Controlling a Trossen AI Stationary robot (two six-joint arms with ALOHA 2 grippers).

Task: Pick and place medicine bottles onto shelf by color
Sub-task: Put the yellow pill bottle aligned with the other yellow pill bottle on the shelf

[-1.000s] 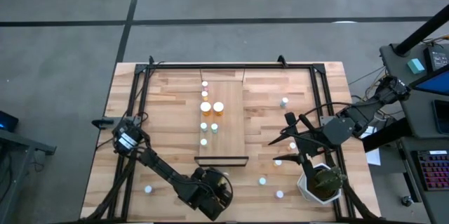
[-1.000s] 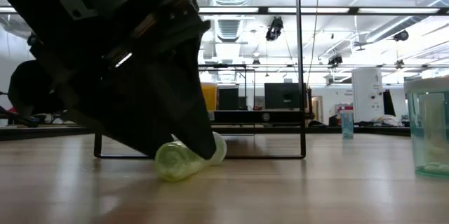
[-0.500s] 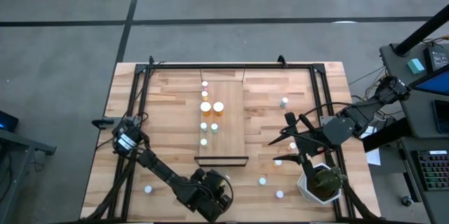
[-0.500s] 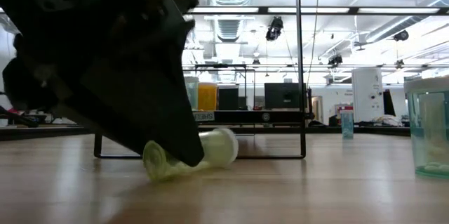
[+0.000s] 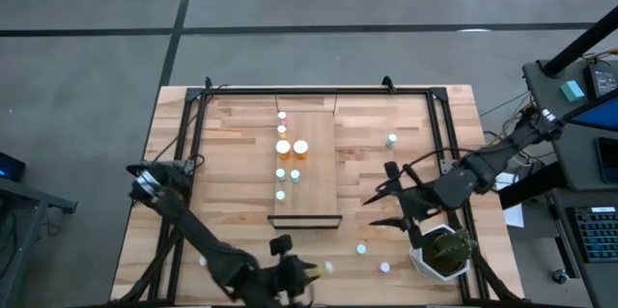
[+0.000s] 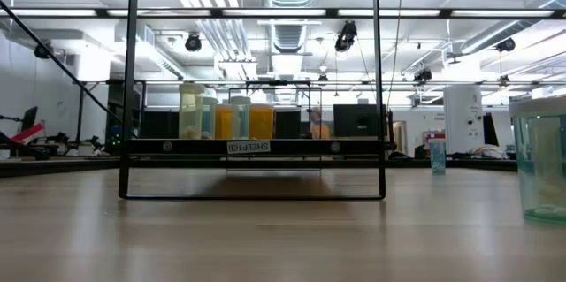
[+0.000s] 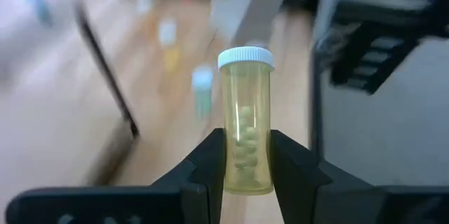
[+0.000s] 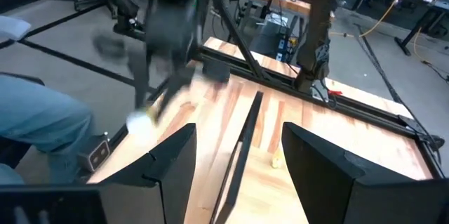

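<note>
My left gripper (image 5: pixel 305 270) hangs over the table's near edge, shut on a yellow-green medicine bottle (image 7: pixel 245 133) with a white cap (image 5: pixel 328 267). It is out of the low view. The shelf (image 5: pixel 317 168), a light plank with a dark rail (image 5: pixel 306 219) at its near end, lies mid-table. Orange bottles (image 5: pixel 292 148) and greenish bottles (image 5: pixel 288 176) stand on it. Loose bottles stand on the table (image 5: pixel 361 248) (image 5: pixel 384 267) (image 5: pixel 391 140). My right gripper (image 5: pixel 383 195) hovers open to the shelf's right, holding nothing. My left gripper pinches the lower half of the bottle's body (image 7: pixel 245 157) between its two fingers (image 7: pixel 210 164), one on each side. The bottle lies along the fingers, with its white cap (image 7: pixel 245 57) pointing ahead of them, toward the table's right. It is lifted clear of the table.
A potted plant (image 5: pixel 442 253) stands at the near right corner. One more bottle (image 5: pixel 203 261) stands near the left arm. In the low view the shelf's dark rail frame (image 6: pixel 380 87) stands ahead, and a clear bluish container (image 6: pixel 541 167) stands close at the right.
My left gripper has shut on the yellow-green bottle that lay on the table. It has lifted the bottle clear, rising out of the low view, rolling its wrist and shifting toward the table's near edge.
</note>
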